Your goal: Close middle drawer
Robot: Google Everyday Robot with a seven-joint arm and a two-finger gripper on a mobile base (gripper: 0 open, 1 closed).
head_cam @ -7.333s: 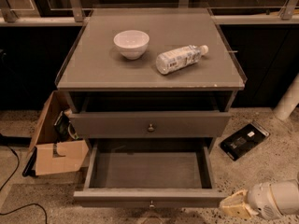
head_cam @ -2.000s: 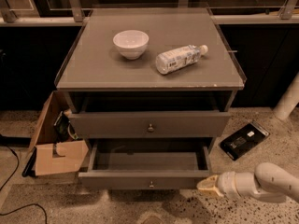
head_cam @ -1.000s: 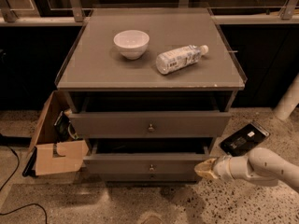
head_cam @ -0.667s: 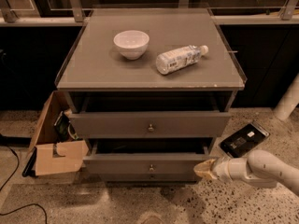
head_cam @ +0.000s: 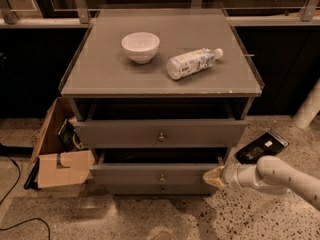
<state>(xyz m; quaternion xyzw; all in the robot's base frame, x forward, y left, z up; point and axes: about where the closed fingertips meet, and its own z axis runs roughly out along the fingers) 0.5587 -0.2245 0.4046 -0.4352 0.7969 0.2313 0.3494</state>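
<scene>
- One claw (head_cam: 212, 177) is resting low at the cabinet's (head_cam: 160, 91) right, seemingly placed to push rather than grasp; it is closed.
- Middle drawer (head_cam: 145, 174) is projecting slightly from the cabinet, its front's right end meeting the claw tip, its knob (head_cam: 161, 177) lying well to the claw's left.
</scene>
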